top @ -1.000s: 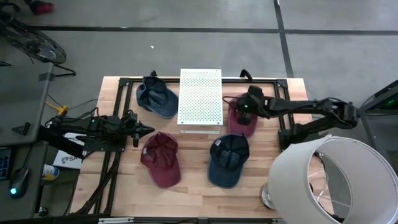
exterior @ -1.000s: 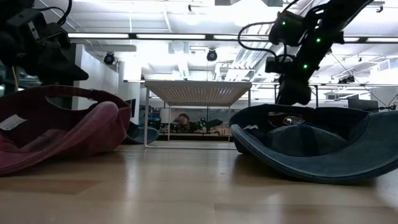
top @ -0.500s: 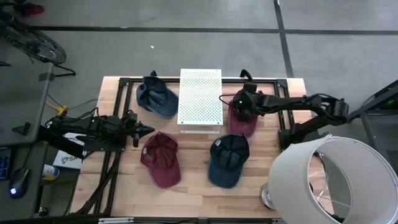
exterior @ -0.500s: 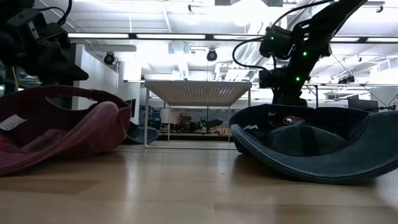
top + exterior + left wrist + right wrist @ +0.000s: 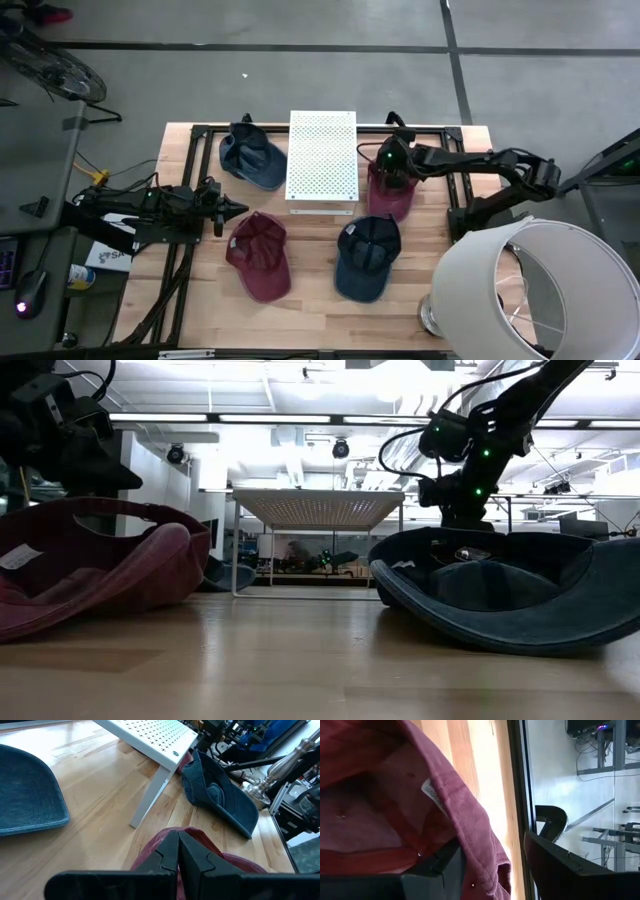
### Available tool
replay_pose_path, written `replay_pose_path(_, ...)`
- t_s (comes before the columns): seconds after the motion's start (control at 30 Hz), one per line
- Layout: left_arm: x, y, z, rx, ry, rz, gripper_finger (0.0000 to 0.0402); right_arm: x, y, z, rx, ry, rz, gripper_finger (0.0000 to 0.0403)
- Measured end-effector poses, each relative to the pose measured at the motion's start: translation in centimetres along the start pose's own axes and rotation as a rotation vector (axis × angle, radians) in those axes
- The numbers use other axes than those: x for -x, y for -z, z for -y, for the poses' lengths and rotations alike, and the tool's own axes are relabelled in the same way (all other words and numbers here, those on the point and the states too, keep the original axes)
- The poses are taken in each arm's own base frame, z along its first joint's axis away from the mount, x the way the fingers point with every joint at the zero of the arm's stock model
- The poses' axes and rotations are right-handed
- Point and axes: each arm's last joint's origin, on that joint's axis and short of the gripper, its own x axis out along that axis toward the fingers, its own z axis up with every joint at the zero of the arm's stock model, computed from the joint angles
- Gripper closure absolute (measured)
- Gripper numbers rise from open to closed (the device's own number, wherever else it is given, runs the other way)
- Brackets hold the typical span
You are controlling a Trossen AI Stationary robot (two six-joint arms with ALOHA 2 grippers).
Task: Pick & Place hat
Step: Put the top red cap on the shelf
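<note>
Item: right gripper [image 5: 393, 166], reached across the far right of the table [image 5: 440, 300], stood over the maroon hat [image 5: 392, 195] that lay just right of the white perforated stand [image 5: 321, 155]. Its wrist view showed the fingers [image 5: 437, 865] parted, one inside the crown and one outside, straddling the hat's rim [image 5: 470, 827]; nothing pinched yet.

Step in hand, as judged: taking hold of that rim. Done well, the fingers would settle deeper over the fabric edge before closing, so the soft cloth would not slip out on the lift.

Item: left gripper [image 5: 232, 209], waiting at the left of the table, fingers pressed together and holding nothing, tips just beside a second maroon hat [image 5: 260, 256].

Others: dark blue hat [image 5: 365, 258], near, right of centre; lighter blue hat [image 5: 251, 156], far, left of the stand; white lampshade [image 5: 530, 290] at the near right corner.

Obstacles: the stand stood close to the target's left; the dark blue hat lay just nearward of it.
</note>
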Motion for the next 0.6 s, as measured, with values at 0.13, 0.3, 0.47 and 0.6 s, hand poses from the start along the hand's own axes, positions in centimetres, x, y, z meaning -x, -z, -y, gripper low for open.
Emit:
replay_pose_path(0.13,0.0,0.0,0.0,0.0,0.0,0.0,0.0399,-0.3,0.1,0.1,-0.012,-0.006,-0.006,0.0215)
replay_pose_path(0.3,0.0,0.0,0.0,0.0,0.0,0.0,0.0399,-1.2,0.2,-0.3,-0.017,-0.046,-0.014,0.0229)
replay_pose_path(0.47,0.0,0.0,0.0,0.0,0.0,0.0,0.0399,-1.6,0.2,-0.3,-0.079,-0.043,-0.018,0.0265)
replay_pose_path(0.6,0.0,0.0,0.0,0.0,0.0,0.0,0.0399,-1.7,0.1,-0.2,-0.085,-0.034,-0.013,0.0298)
